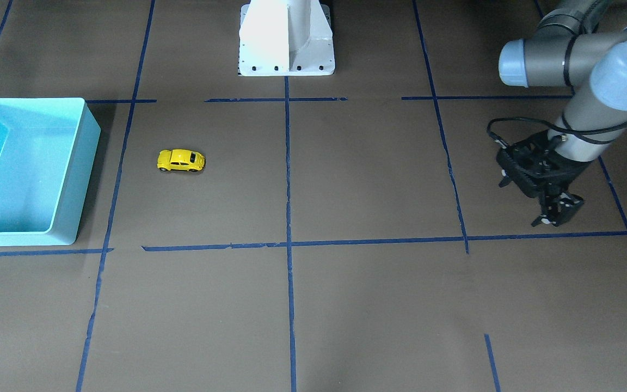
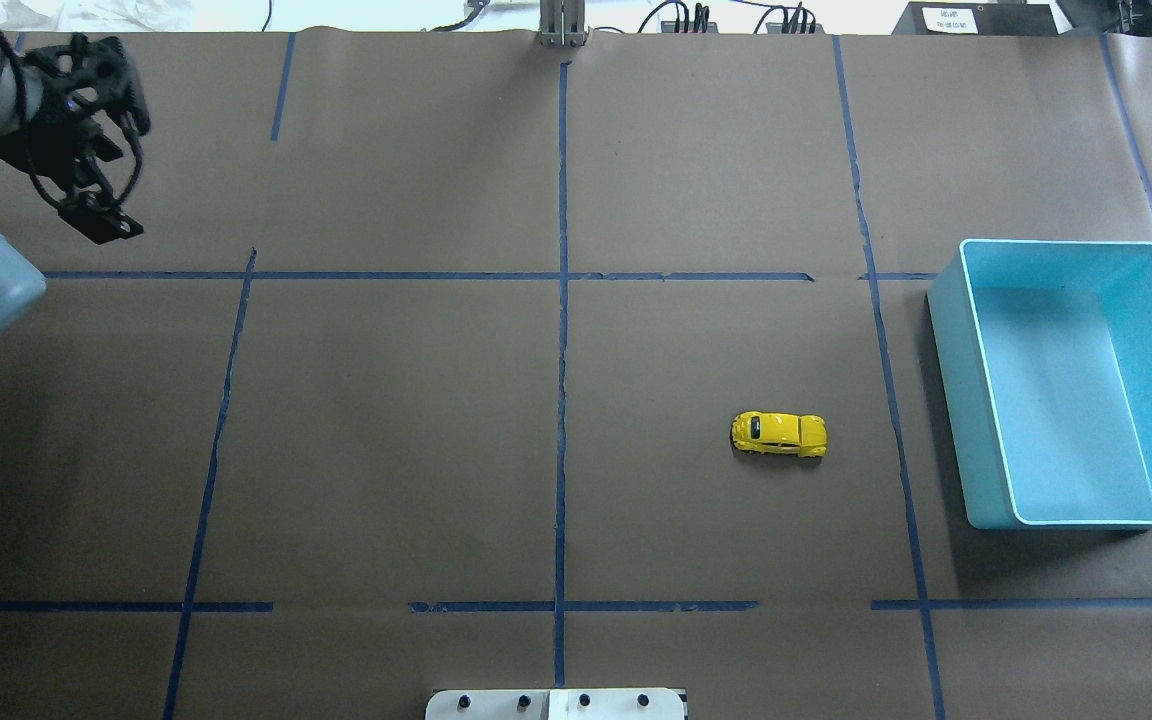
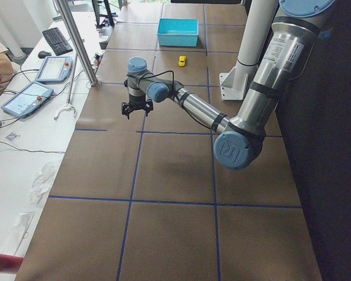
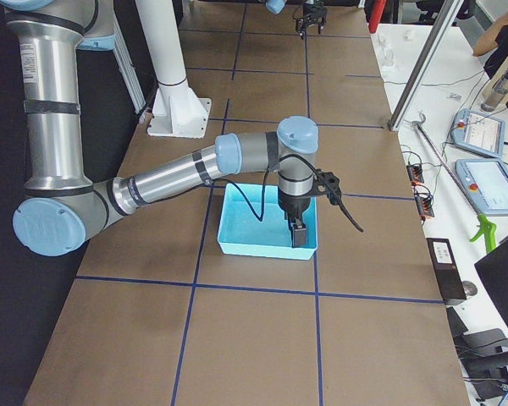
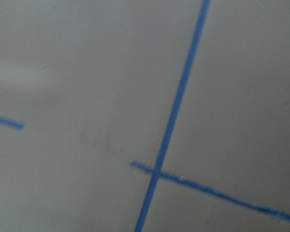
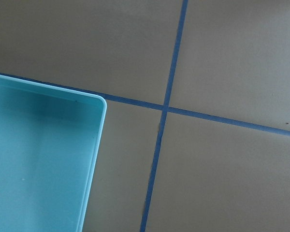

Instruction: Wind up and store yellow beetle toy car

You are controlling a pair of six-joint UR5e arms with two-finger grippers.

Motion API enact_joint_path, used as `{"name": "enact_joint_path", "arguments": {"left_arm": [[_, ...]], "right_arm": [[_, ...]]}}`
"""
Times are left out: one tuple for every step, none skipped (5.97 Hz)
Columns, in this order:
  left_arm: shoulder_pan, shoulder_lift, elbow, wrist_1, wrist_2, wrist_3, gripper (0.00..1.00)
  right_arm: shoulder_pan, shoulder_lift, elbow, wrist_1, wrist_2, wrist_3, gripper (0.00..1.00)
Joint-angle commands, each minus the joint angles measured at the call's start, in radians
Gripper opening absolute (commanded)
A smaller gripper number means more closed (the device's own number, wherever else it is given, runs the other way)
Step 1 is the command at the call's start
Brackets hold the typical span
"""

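Observation:
The yellow beetle toy car (image 1: 181,160) stands on its wheels on the brown table paper, a short way from the turquoise bin (image 1: 89,158). It also shows in the overhead view (image 2: 779,434) and the exterior left view (image 3: 182,60). My left gripper (image 1: 552,219) hovers far from the car at the other end of the table, fingers apart and empty; it also shows in the overhead view (image 2: 104,222). My right gripper (image 4: 298,235) shows only in the exterior right view, low over the bin (image 4: 262,247); I cannot tell whether it is open or shut.
The bin (image 2: 951,400) looks empty; its corner rim (image 6: 95,159) fills the lower left of the right wrist view. The white robot base (image 1: 286,43) stands at the table's middle edge. Blue tape lines cross the paper.

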Motion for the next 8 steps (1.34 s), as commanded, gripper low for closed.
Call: {"name": "enact_joint_path", "arguments": {"left_arm": [[-0.14, 0.05, 0.081, -0.005, -0.153, -0.113, 1.0], [-0.207, 0.074, 0.127, -0.004, -0.194, -0.119, 1.0], [-0.261, 0.12, 0.14, -0.004, -0.194, -0.122, 1.0], [-0.336, 0.177, 0.142, -0.002, -0.194, -0.123, 1.0], [-0.402, 0.237, 0.142, -0.001, -0.197, -0.123, 1.0], [-0.462, 0.283, 0.152, -0.001, -0.197, -0.129, 1.0], [-0.505, 0.314, 0.175, -0.001, -0.199, -0.129, 1.0], [-0.521, 0.314, 0.183, 0.012, -0.197, -0.151, 1.0]], "right_arm": [[-0.095, 0.047, 0.098, 0.017, 0.019, -0.026, 1.0], [-0.219, 0.109, 0.105, 0.034, 0.025, -0.072, 1.0], [-0.346, 0.152, 0.117, 0.074, 0.027, -0.108, 1.0], [-0.456, 0.172, 0.117, 0.123, -0.02, -0.223, 1.0], [-0.525, 0.168, 0.116, 0.191, -0.044, -0.322, 1.0], [-0.599, 0.132, 0.1, 0.307, -0.07, -0.355, 1.0], [-0.659, 0.119, 0.034, 0.433, -0.074, -0.369, 1.0], [-0.72, 0.117, -0.034, 0.536, -0.091, -0.36, 1.0]]}}
